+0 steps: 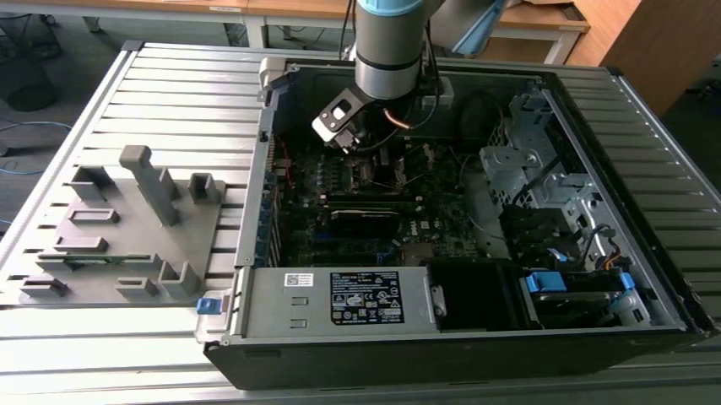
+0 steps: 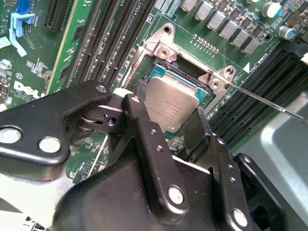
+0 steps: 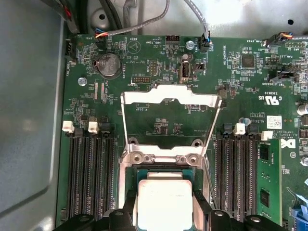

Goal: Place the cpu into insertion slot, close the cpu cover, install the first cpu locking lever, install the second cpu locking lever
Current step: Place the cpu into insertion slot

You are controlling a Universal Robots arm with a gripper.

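Step in hand: placing the cpu [image 2: 171, 103] into the slot [image 2: 182, 73]. Pincer [image 2: 169, 120] clamped on two opposite sides of the cpu, right over the slot; seated or not, hard to tell. Cover [image 3: 168, 92] standing open beyond the slot, so nothing overhead. Calls for keeping the chip level and square to the slot's rim. Lever [image 2: 264, 98] sticking out beside the slot. Memory slots [image 3: 89, 173] flanking the slot closely, leaving little room for the pincer.

End effector [image 2: 169, 109] downward, fingers [image 2: 140, 121] clamped.
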